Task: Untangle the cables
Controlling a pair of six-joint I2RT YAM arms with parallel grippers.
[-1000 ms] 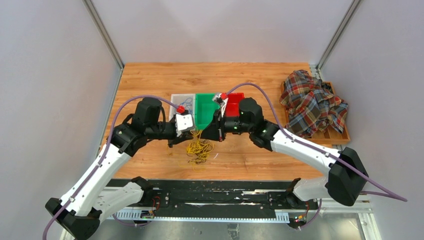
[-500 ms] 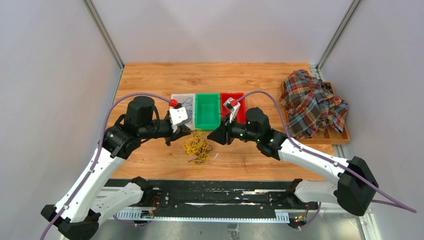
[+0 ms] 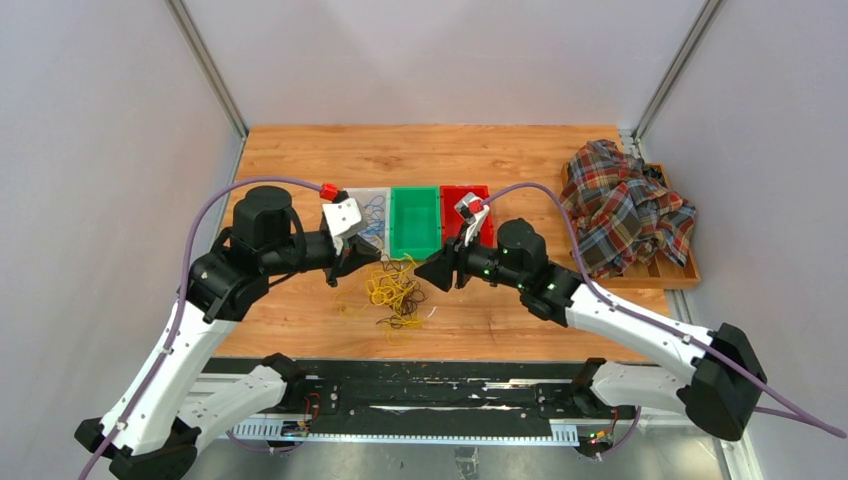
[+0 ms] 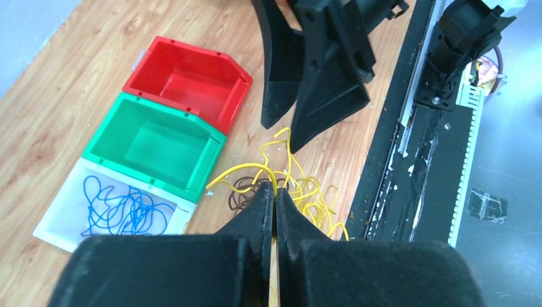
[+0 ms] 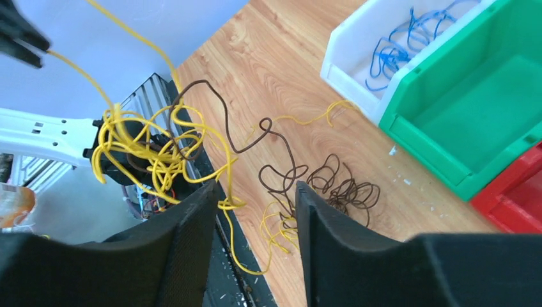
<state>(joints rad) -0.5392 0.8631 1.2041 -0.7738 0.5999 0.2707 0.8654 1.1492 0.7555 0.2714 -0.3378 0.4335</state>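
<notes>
Most of the yellow tangle hangs in the air from my left gripper, with dark brown strands on the wooden table below, in front of the bins. My left gripper (image 3: 374, 260) is at the tangle's left edge. In the left wrist view, the left gripper (image 4: 275, 187) is shut on a yellow cable (image 4: 307, 192) that runs up from the tangle. My right gripper (image 3: 420, 272) is at the tangle's right edge. In the right wrist view, the right gripper (image 5: 257, 192) is open, with yellow strands (image 5: 147, 144) hanging beside its left finger and brown cable (image 5: 332, 185) on the wood beyond. Blue cables (image 4: 121, 211) lie in the white bin.
Three bins stand in a row behind the tangle: white (image 3: 365, 192), green (image 3: 415, 254) and red (image 3: 447, 210). A plaid cloth (image 3: 625, 205) is heaped on a wooden tray at the right edge. A black rail (image 3: 430, 385) runs along the near edge.
My right gripper has opened and drawn back to the right. The left gripper has closed on a yellow cable and moved up. The tangle has spread wider.
</notes>
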